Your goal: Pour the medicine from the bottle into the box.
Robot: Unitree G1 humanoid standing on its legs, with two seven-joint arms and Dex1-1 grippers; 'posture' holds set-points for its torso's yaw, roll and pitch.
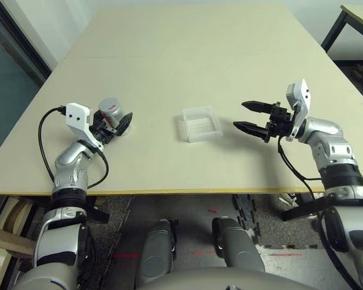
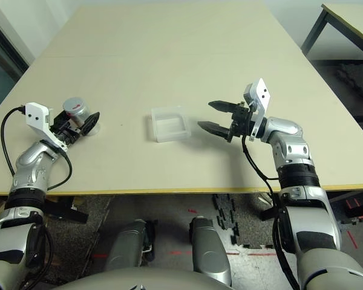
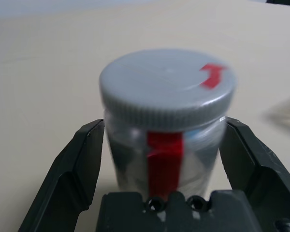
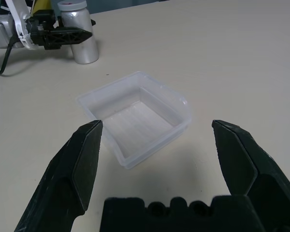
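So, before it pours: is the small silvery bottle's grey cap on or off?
On: the round grey cap sits atop the upright silvery bottle.

Looks like a robotics lab / test room, not a home. Plain beige table (image 1: 187, 54) w/ bare top, seam across it, nothing domestic on it. A 2nd table w/ black metal legs (image 1: 351, 24) stands in the far corner. Floor is grey speckled, w/ red tape marks (image 1: 127, 255) and black interlocking foam mats (image 1: 254, 223) under the table edge. Pale bare walls behind.
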